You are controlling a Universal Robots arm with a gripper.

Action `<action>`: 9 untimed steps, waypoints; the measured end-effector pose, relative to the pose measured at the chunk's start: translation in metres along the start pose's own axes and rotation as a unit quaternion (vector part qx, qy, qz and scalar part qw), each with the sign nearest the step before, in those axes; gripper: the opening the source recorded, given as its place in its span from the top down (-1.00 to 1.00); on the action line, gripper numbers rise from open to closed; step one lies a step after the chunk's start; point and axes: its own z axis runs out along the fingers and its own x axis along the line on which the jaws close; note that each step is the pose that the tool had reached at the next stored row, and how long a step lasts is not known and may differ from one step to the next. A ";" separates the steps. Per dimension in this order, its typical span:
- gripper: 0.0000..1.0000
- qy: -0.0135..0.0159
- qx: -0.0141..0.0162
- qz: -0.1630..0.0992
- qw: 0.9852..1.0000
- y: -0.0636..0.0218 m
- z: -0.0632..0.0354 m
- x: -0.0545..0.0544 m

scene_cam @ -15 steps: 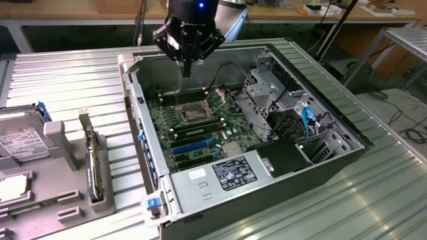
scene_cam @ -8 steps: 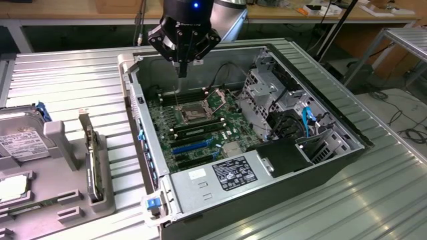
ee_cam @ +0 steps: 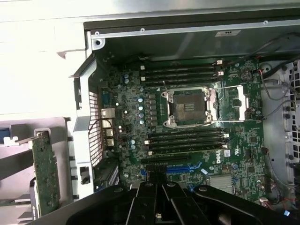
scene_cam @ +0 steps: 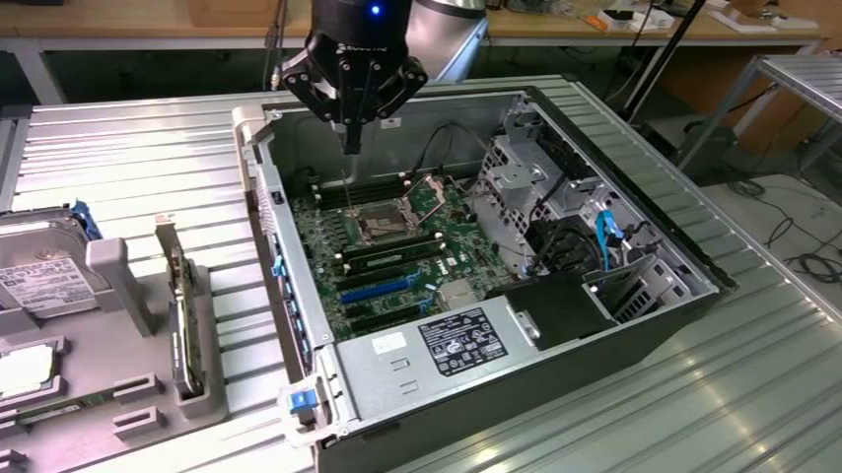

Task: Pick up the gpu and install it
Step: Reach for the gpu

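The gpu point(scene_cam: 180, 305) stands on its thin edge in a gray holder point(scene_cam: 112, 286) at the left of the exterior view, outside the computer case point(scene_cam: 553, 394). Its long side runs from the upper part of the frame down to the lower part, silver end up. The gripper point(scene_cam: 351, 143) hangs at the upper middle, well apart from the gpu. Its fingers are pressed together on nothing. A black sticker point(scene_cam: 460, 342) in the case has white writing, too small to read.
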 end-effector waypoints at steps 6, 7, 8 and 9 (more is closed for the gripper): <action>0.79 0.000 0.000 0.000 1.000 -0.0004 -0.0001 0.005; 0.79 0.000 0.000 0.000 1.000 -0.0004 -0.0001 0.005; 0.79 0.000 0.000 0.000 1.000 -0.0005 -0.0002 0.006; 0.79 0.000 0.000 0.000 1.000 -0.0005 -0.0002 0.007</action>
